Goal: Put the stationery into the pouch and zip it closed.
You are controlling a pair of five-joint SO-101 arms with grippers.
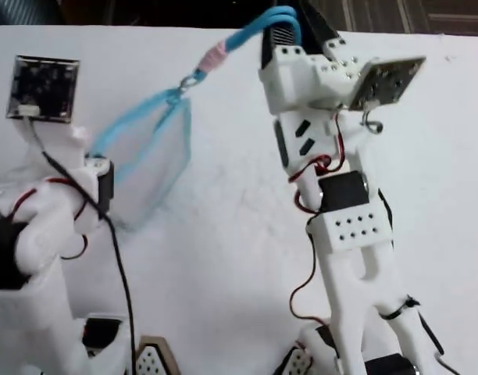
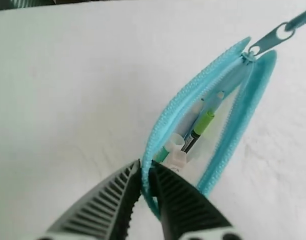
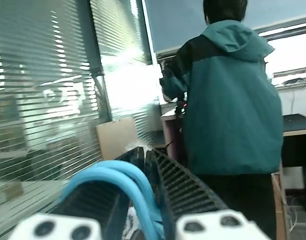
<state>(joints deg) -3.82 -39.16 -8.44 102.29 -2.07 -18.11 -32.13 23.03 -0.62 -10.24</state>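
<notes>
Pinched the open zipper rim of the pouch point(image 1: 153, 156) tightly in the left gripper point(image 2: 145, 175). Clasped the blue strap point(image 3: 108, 170), leading off the pouch's zipper pull point(image 2: 270, 37), in the right gripper point(image 3: 147, 152). Held pens point(image 2: 200, 125) inside the pouch.

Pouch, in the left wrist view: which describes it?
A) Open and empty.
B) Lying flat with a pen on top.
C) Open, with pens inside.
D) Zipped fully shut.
C: the two zipper rows of the pouch gape apart, pens lie between them, and the slider sits at the far end.
</notes>
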